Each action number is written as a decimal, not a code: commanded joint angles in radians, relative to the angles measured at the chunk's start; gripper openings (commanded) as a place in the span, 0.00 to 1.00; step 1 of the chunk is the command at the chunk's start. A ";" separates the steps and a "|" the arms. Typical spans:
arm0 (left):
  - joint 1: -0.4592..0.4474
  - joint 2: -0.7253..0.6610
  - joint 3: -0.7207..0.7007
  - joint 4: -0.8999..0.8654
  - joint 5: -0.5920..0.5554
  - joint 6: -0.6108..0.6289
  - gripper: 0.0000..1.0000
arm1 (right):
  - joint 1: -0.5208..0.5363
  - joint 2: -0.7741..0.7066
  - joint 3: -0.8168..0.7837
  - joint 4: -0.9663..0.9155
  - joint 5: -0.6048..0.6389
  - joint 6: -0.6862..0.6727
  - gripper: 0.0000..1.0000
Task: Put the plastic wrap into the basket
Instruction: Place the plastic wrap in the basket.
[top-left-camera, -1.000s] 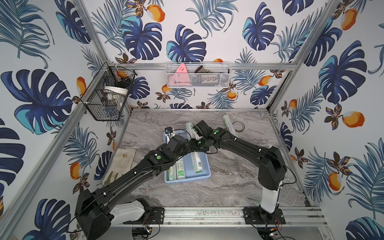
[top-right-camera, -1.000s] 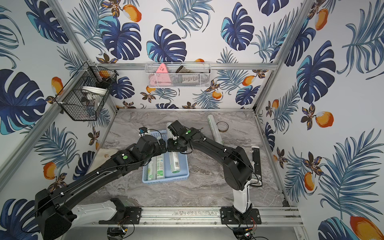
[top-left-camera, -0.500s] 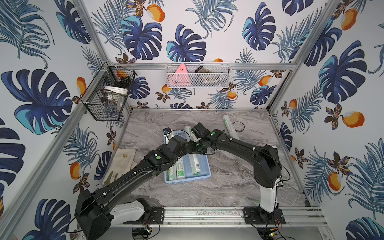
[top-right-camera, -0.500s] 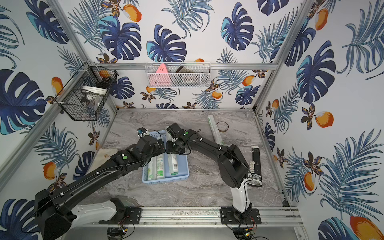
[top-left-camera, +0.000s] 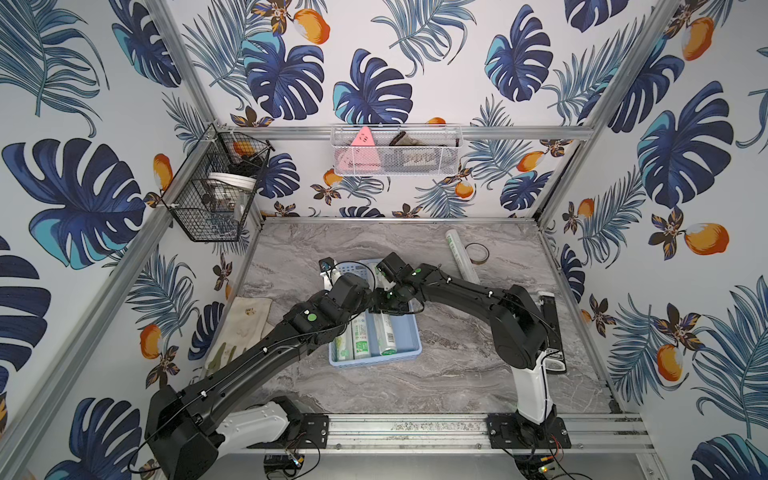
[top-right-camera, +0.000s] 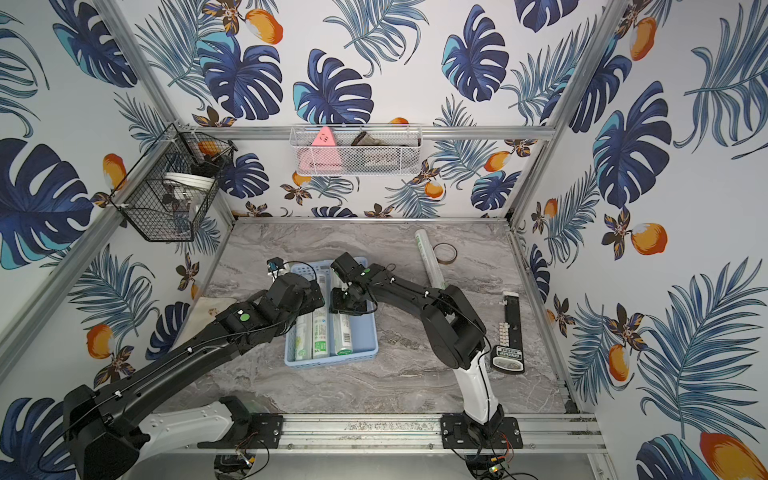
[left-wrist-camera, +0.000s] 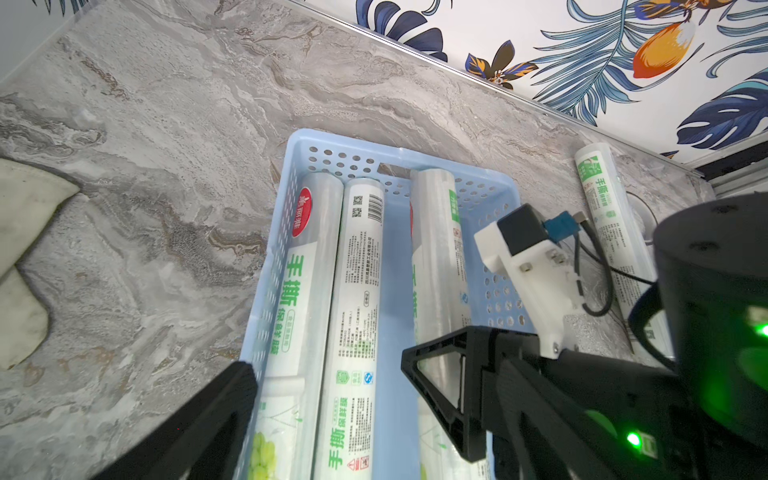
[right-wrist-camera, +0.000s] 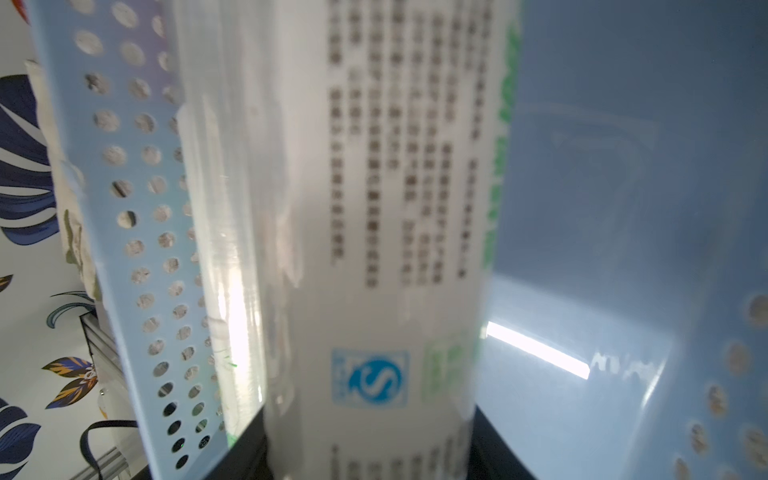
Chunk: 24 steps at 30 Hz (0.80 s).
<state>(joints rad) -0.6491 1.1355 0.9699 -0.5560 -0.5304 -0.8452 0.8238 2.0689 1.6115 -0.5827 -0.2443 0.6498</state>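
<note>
Right gripper (top-left-camera: 387, 302) is clamped across one plastic wrap roll (left-wrist-camera: 436, 257), somewhere about mid-length. The roll sits low inside the light-blue basket (top-left-camera: 374, 360), which is at the middle of the frame in both top views. It runs along the basket's length, some way off the perforated right side wall. A strip of bare floor separates it from two more rolls (left-wrist-camera: 309, 291), which lie side by side and touching against the opposite wall. Whether the held roll already rests on the floor I cannot tell.

By their looks these rolls are light and stiff, likely on a hard core. They are also round and wrapped in glossy film, so they may slip or roll away. A grip across the diameter near the middle should keep one level, and a firm squeeze should not hurt it.

A fourth roll (top-left-camera: 461, 258) lies on the marble table (top-left-camera: 457, 374), right of centre and above the basket in the frame, just beside a brown tape ring (top-left-camera: 476, 252). It is not yet in the basket. Left gripper (top-right-camera: 311, 299) hangs over the basket with jaws spread wide, holding nothing.
</note>
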 joint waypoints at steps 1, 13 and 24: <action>0.004 -0.006 0.001 -0.005 -0.019 -0.018 0.99 | 0.004 0.005 0.002 0.036 -0.024 0.019 0.37; 0.011 0.004 0.000 0.006 0.002 -0.014 0.99 | 0.009 0.064 0.010 0.055 -0.044 0.020 0.40; 0.013 0.007 -0.002 0.009 0.011 -0.017 0.99 | 0.008 0.088 0.023 0.078 -0.012 0.032 0.44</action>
<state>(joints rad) -0.6388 1.1446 0.9684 -0.5568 -0.5190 -0.8452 0.8303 2.1532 1.6165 -0.5259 -0.2707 0.6731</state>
